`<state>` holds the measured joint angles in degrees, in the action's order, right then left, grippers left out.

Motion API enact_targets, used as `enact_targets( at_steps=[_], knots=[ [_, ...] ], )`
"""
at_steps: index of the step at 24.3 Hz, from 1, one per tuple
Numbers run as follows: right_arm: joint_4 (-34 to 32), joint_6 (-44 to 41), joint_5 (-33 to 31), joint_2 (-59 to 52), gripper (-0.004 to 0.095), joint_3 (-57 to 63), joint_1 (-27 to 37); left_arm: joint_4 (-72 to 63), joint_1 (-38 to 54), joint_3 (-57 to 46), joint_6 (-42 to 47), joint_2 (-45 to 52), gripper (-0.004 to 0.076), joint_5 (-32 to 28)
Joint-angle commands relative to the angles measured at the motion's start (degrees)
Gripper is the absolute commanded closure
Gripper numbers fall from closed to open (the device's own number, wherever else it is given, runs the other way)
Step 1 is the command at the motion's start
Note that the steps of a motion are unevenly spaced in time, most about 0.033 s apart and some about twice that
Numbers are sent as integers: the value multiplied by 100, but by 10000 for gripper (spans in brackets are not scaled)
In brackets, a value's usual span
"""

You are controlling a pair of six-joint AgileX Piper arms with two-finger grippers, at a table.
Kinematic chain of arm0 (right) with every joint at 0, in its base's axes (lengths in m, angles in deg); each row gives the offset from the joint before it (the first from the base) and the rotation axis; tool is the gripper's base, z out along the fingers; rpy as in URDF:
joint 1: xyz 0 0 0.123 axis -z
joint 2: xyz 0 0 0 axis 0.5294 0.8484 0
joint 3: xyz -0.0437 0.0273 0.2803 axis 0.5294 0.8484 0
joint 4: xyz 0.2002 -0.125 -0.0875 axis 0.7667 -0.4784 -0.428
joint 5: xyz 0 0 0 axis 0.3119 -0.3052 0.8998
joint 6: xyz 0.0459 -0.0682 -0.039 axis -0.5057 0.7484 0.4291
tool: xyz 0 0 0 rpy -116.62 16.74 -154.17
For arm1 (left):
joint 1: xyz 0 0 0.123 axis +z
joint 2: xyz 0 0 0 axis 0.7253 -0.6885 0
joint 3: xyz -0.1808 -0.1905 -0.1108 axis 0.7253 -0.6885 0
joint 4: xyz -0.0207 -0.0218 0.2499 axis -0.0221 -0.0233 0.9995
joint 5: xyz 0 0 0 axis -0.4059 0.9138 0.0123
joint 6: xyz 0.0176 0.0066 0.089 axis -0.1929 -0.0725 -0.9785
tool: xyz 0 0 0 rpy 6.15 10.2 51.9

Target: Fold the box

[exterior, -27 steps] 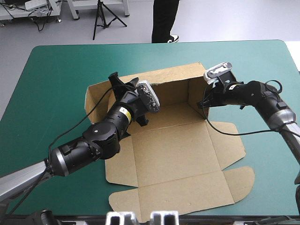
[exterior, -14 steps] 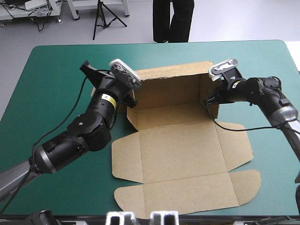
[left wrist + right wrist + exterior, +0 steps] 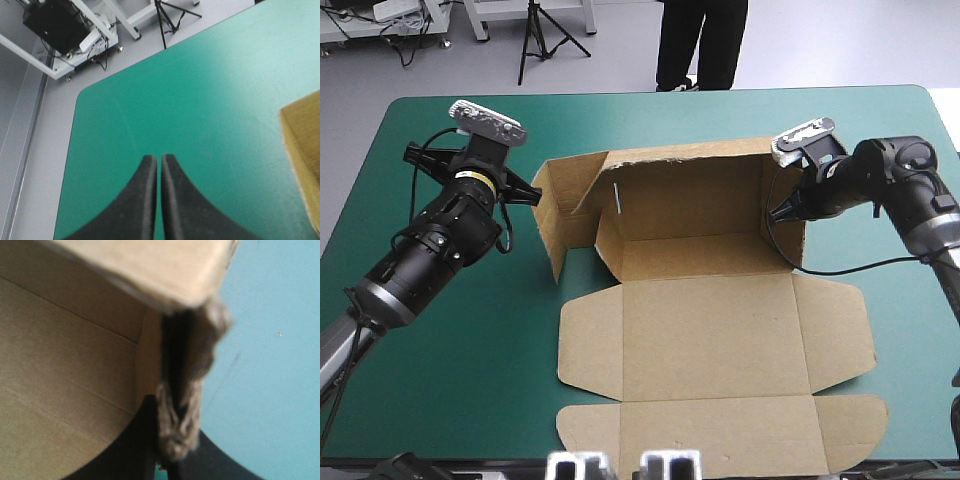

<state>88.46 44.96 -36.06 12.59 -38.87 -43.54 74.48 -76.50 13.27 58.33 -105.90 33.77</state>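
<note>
Box (image 3: 705,330) edge blurred, hiding tips of right pincer (image 3: 781,212), clamped on right wall. Left pincer (image 3: 160,161) clenched empty, now backed off over table (image 3: 200,90), left wall swung outward.

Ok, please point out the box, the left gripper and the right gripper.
box (image 3: 705,335): high view, the flat middle panel.
left gripper (image 3: 160,160): left wrist view, where the shut black fingers meet.
right gripper (image 3: 778,213): high view, fingertips at the box's right wall.
</note>
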Motion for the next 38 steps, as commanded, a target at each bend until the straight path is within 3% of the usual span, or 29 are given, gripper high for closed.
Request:
enact_targets(
  at_steps=[1, 5, 16, 23, 24, 26, 27, 30, 31, 38],
  knots=[
    [-118, 82, -603, -191, 926, -551, 12, -23, 293, 195, -180, 200, 708, -128],
    [-167, 167, -1423, 53, 925, -1033, 12, -224, 533, 195, -247, 209, 708, -102],
    [192, 190, -1422, 1196, 926, -1451, 12, -1118, 648, 195, -635, 526, 708, 150],
    [412, 166, -1422, 2199, 921, -2418, 12, -1296, 648, 195, -675, 965, 710, 372],
    [395, 166, -1422, 2342, 889, -2612, 12, -1296, 648, 195, -675, 988, 710, 542],
    [409, 166, -1422, 2481, 722, -2830, 12, -1271, 648, 195, -675, 988, 710, 745],
    [440, 66, -1422, 2483, 542, -2981, 12, -1266, 648, 195, -675, 988, 710, 770],
    [559, -309, -1422, 2312, 255, -3261, 12, -1266, 648, 195, -620, 988, 710, 801],
    [547, -312, -1422, 2190, 217, -3331, 12, -1266, 648, 195, -620, 988, 710, 828],
    [-19, -320, -1422, 1988, 222, -3336, 12, -1257, 648, 195, -620, 988, 711, 853]
  ],
)
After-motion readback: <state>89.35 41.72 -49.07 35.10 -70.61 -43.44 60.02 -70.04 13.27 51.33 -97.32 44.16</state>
